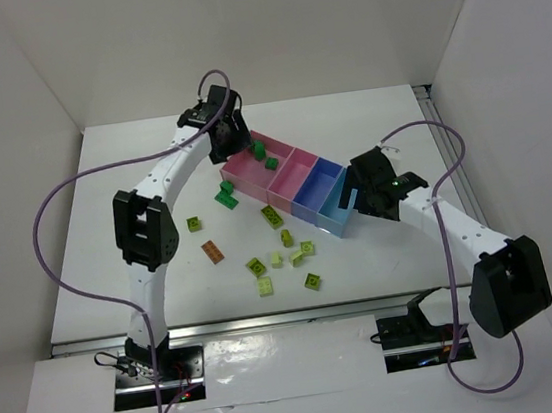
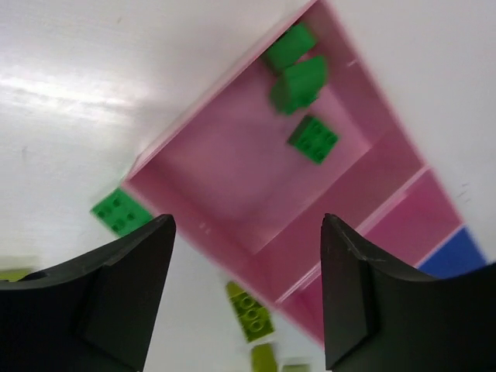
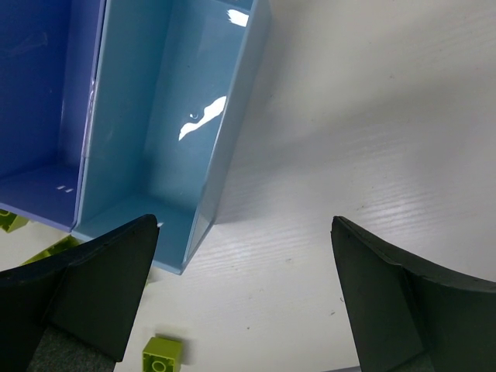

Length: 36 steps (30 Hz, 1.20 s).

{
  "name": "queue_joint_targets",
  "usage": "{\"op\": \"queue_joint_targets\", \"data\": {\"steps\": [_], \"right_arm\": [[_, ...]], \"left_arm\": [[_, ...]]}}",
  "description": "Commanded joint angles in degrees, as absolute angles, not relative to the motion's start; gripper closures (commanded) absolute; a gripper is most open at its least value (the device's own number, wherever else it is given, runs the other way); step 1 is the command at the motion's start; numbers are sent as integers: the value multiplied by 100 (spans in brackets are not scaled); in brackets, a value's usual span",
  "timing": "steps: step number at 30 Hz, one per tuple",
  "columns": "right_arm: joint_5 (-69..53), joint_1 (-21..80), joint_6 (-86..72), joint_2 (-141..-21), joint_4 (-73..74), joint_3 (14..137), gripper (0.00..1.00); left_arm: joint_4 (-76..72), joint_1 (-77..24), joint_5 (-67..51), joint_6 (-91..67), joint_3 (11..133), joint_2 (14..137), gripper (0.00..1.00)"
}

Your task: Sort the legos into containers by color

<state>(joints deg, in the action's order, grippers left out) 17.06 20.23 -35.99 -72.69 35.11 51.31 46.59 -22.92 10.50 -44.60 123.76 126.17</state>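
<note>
Now | left hand (image 2: 248, 225) spread, empty, above end pink bin (image 2: 225, 178) holding three dark green bricks (image 2: 313, 139) | right hand (image 3: 244, 225) spread, empty, just beside light blue bin (image 3: 155, 116) | lime bricks (image 1: 266, 286), one orange brick (image 1: 213, 251) loose on bench (image 1: 366, 120)

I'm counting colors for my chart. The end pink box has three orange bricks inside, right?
Not orange. The three bricks inside the end pink box are dark green, as the left wrist view shows.
</note>
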Motion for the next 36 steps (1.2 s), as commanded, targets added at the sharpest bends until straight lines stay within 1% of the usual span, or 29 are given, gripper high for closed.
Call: {"op": "queue_joint_targets", "data": {"steps": [1,2,4,5,7,8,9,10,12,16,19,22,23,25,29,30,33,36], "right_arm": [[1731,2048,-3656,-7041,3191,5106,0],[1731,2048,-3708,-6910,3190,5046,0],[1784,2048,-3709,-6786,3111,5045,0],[1784,2048,-3709,-6724,3033,4975,0],[1784,2048,-3709,-6645,2944,4975,0],[1784,2048,-3709,-6645,2944,4975,0],[1784,2048,-3709,-6723,2944,4975,0],[1784,2048,-3709,-6776,2944,4975,0],[1784,2101,-3779,-6899,3040,5070,0],[1854,2153,-3779,-6742,3041,5071,0],[1907,2153,-3779,-6469,3041,5010,0],[2021,2153,-3727,-6416,3119,5010,0],[2091,2153,-3727,-6416,3172,5010,0],[2153,2153,-3727,-6469,3251,5062,0],[2084,2153,-3674,-6521,3191,5062,0],[2031,2153,-3674,-6574,3190,5062,0],[1969,2153,-3674,-6645,3138,5062,0],[1916,2153,-3674,-6776,3085,5115,0]], "left_arm": [[4651,-2250,1362,-3791,11745,11780,22],[4467,-2250,1423,-3510,11238,11647,22],[4194,-2250,1424,-2719,10612,11340,21],[3723,-2250,1267,-2455,9817,10929,18],[3237,-2250,1213,-1937,9065,10505,15],[3052,-2250,1117,-1812,8566,10338,11],[2797,-2189,925,-1689,8413,10171,3],[2795,-2119,923,-1609,8342,10169,1],[2891,-2005,1046,-1547,8515,10579,1],[2910,-1784,441,-1127,8867,11195,1],[2909,-1731,-7,-784,9105,11460,3],[2997,-1731,-9,-607,9324,11777,8],[2997,-1731,-9,-606,9325,11830,11],[3076,-1731,44,-606,9378,11883,19],[2866,-1731,105,-606,9325,11935,20],[2865,-1731,158,-606,9325,11936,22],[2751,-1731,395,-606,9325,11988,32],[2637,-1731,448,-659,9325,12102,34]]}}
